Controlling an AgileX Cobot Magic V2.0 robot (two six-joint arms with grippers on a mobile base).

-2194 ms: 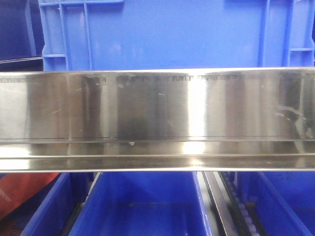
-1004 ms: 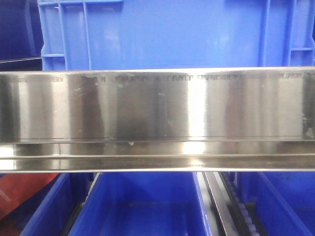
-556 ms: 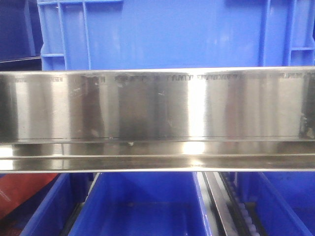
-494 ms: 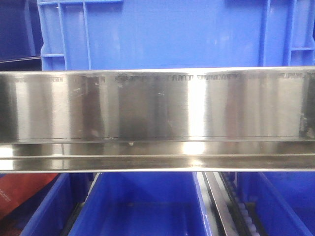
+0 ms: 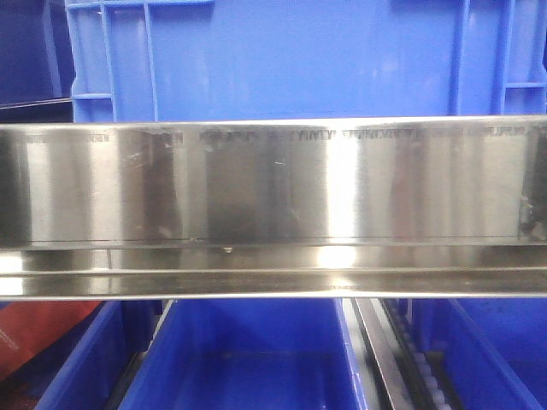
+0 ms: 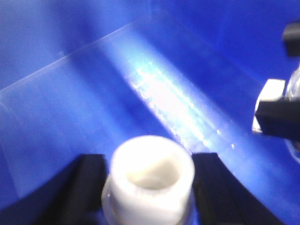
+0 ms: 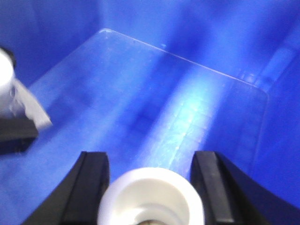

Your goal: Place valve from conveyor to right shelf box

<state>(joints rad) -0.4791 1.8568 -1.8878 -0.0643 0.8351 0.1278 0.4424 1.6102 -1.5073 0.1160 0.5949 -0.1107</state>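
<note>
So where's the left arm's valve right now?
In the left wrist view, the valve sits bottom centre between the left gripper fingers, above the blue box floor; the right gripper is at right.

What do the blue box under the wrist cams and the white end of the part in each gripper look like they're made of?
The blue box looks like moulded plastic with a smooth, semi-glossy floor: it shows a soft light streak and faint scuffs. The white ends, in the left gripper and the right gripper, look like matte, opaque plastic, though blur leaves that open.
</note>
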